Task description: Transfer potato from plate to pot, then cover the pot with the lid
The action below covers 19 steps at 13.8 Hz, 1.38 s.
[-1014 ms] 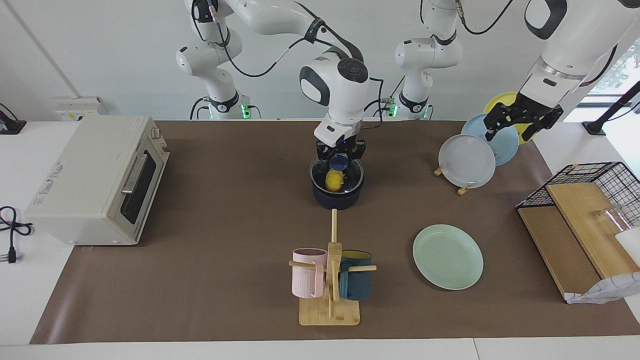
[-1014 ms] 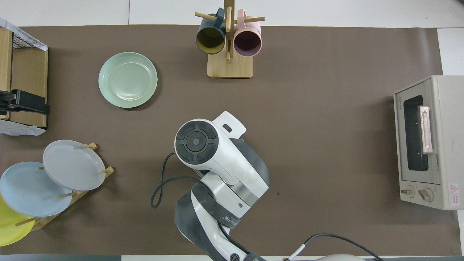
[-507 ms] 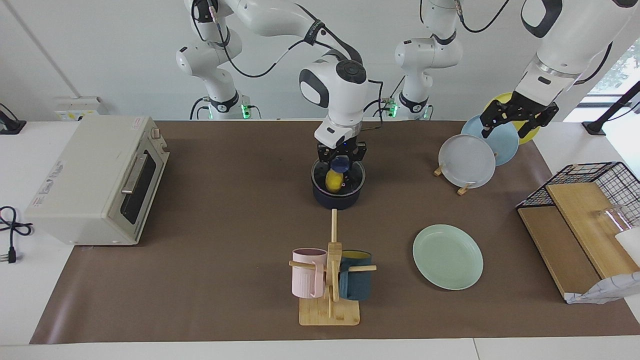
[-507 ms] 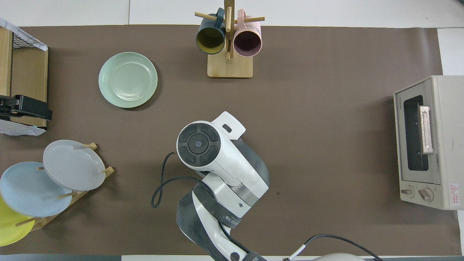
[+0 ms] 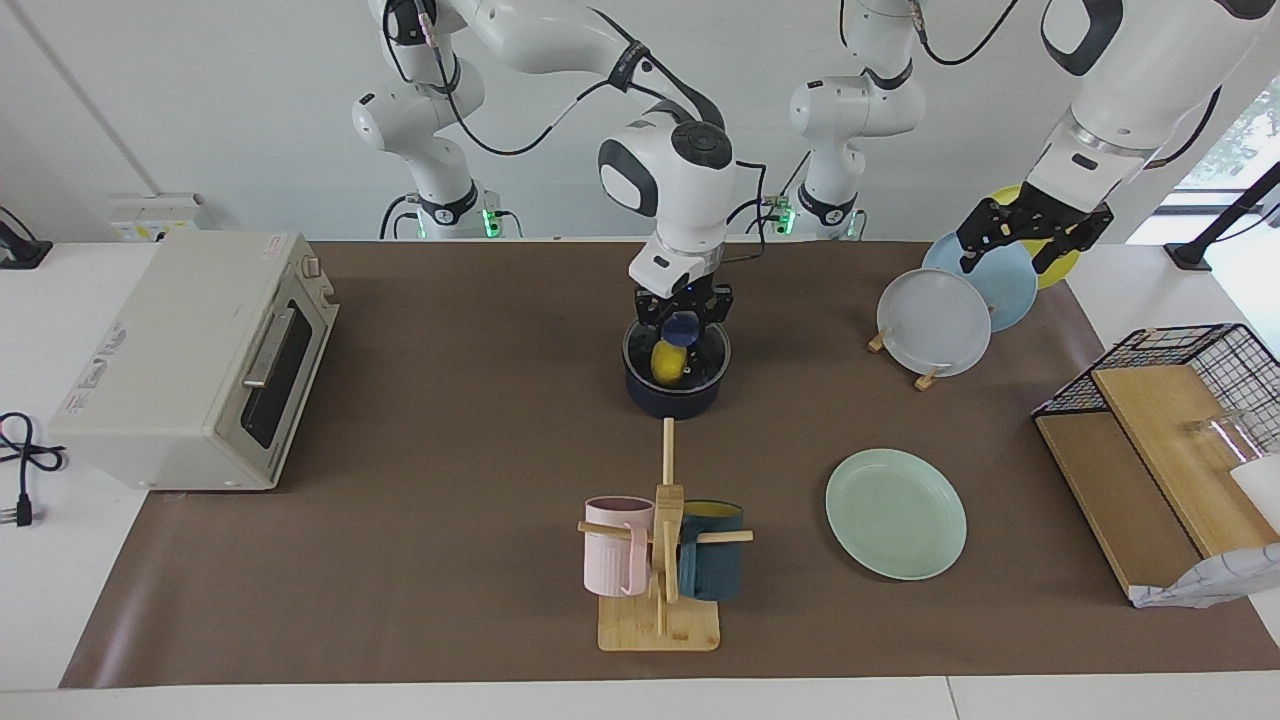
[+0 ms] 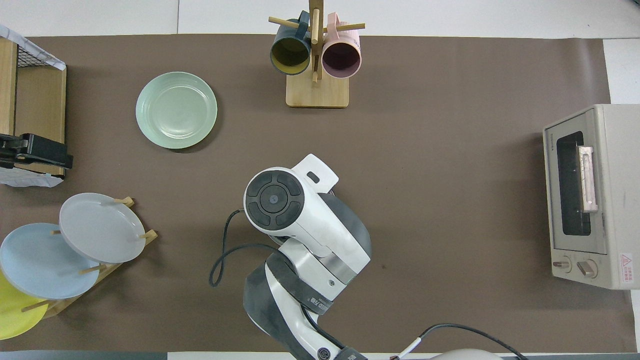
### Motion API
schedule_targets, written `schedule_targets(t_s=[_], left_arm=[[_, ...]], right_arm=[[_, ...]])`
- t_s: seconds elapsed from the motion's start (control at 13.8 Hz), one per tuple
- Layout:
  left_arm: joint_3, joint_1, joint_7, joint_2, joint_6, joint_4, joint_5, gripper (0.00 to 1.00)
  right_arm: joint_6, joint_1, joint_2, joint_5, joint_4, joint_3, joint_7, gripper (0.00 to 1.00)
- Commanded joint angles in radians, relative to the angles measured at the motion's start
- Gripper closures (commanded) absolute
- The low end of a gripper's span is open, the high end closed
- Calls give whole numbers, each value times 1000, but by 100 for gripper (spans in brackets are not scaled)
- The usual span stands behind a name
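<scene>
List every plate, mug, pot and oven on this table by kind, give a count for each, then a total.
Plates: 4, namely mint-green plate, grey plate, light blue plate, yellow plate
Mugs: 2, namely pink mug, dark teal mug
Pots: 1, namely pot
Ovens: 1, namely toaster oven
Total: 8

A robotics lab: mock kitchen table (image 5: 450, 450) with toaster oven (image 5: 190, 360), white walls.

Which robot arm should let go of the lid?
The right one, probably. The right gripper is shut on the lid's knob, with the lid over the pot. The left gripper hangs open over the racked plates.
</scene>
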Motion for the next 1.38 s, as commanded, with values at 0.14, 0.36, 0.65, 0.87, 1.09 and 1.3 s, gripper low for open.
schedule_targets(t_s=[0.14, 0.36, 0.65, 0.87, 1.09, 1.3], left_arm=[[9, -22, 2, -16, -6, -3, 22, 0], [9, -19, -1, -16, -12, -3, 22, 0], [11, -13, -1, -16, -12, -3, 22, 0], [11, -13, -1, -16, -12, -3, 22, 0], [11, -13, -1, -16, -12, -3, 22, 0], [11, -13, -1, -16, -12, -5, 22, 0]], right_arm=[[33, 0, -23, -4, -34, 2, -10, 100], [43, 5, -23, -7, -41, 2, -9, 100], [46, 5, -26, -44, -55, 2, -12, 100], [52, 5, -27, -59, -58, 2, -12, 100], [63, 3, -26, -56, -61, 2, -9, 98], [69, 2, -26, -40, -61, 2, -3, 56]])
